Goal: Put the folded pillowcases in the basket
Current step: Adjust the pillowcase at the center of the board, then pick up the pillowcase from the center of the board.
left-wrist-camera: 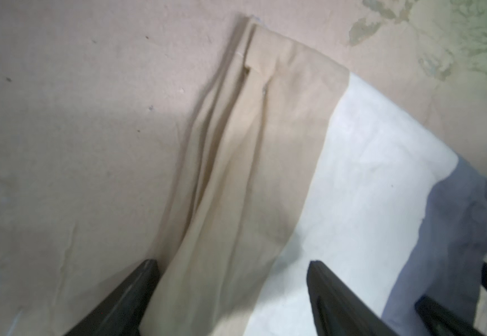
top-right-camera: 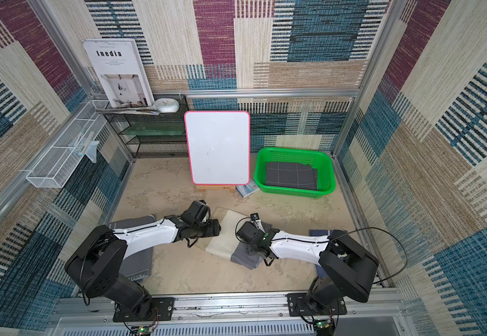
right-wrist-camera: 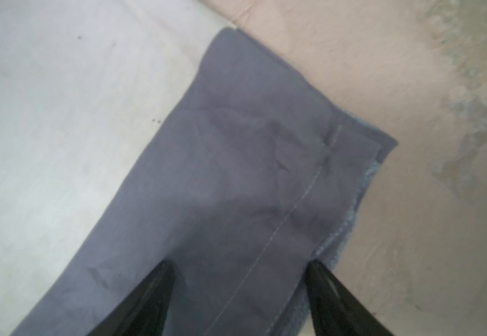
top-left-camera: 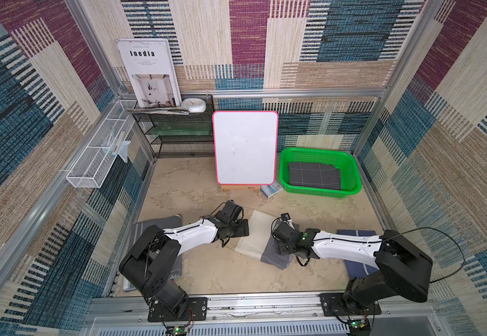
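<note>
The left gripper [left-wrist-camera: 230,263]: jaws spread wide, one finger on each side of the beige band of the pillowcase [left-wrist-camera: 236,174], low over the cloth. Nothing pinched between them. The fingertips are close to the fabric.

The right gripper [right-wrist-camera: 239,261]: jaws also wide apart, straddling the grey band at the other end of the same pillowcase, with a stitched hem running between the fingers. No hold on the cloth here either.

The pillowcase is folded into beige, white and grey bands. It lies flat and slanted on the table [top-left-camera: 207,270], mid-width, toward the front edge, with one arm at each end.

The basket [top-left-camera: 315,193] sits in the back right corner of the table, well apart from the pillowcase. A dark checked cloth [top-left-camera: 313,176] lies folded inside it.

A whiteboard [top-left-camera: 245,148] with a pink rim stands upright at the back edge, just beside the basket.

A grey cloth [top-left-camera: 155,225] lies under the left arm near the front left corner. A navy cloth [top-left-camera: 355,232] lies under the right arm by the right edge.
</note>
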Robot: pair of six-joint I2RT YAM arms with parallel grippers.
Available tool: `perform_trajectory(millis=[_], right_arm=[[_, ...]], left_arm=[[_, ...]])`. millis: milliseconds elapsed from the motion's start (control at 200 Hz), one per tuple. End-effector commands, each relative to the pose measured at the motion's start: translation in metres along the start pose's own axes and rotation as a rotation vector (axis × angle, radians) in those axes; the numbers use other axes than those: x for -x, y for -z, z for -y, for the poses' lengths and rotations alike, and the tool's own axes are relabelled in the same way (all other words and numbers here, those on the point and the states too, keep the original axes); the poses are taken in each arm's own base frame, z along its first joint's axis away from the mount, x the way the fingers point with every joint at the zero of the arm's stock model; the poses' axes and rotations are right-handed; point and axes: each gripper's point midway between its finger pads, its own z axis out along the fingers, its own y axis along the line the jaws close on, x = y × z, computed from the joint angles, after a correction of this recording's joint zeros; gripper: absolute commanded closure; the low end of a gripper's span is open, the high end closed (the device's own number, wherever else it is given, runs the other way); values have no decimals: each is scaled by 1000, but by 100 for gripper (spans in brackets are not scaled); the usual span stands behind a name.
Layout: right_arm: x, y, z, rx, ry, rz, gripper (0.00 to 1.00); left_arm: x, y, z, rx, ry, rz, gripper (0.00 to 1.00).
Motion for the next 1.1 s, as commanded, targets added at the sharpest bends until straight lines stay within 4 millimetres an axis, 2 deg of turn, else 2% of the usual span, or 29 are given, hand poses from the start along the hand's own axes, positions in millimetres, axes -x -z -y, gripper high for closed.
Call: perform_trajectory(millis=[0, 120, 205, 280, 396, 576, 851, 967, 1097], right_arm=[[12, -4, 11, -19, -36, 10, 22], [30, -1, 17, -15, -66, 35, 22], [40, 6, 18, 1, -88, 61, 21], [42, 9, 23, 20, -124, 66, 20], [42, 9, 34, 33, -192, 64, 20], [35, -3, 35, 49, -262, 17, 20], [17, -20, 24, 105, -279, -51, 27], [13, -26, 18, 131, -270, -74, 37], [15, -28, 10, 170, -270, -72, 51]], left_arm=[[-30, 0, 2, 3, 22, -68, 16], [-36, 10, 3, 10, 24, -33, 16], [-26, 22, -7, 46, 36, 34, 12], [-15, 27, -5, 42, 20, 52, 8], [-4, 22, -11, 87, -9, -12, 7], [-1, 7, -9, 66, 0, -61, 9], [-5, -10, 1, 18, 25, -103, 22], [-9, -16, 11, -8, 31, -128, 31], [-9, -18, 20, -8, 7, -139, 46]])
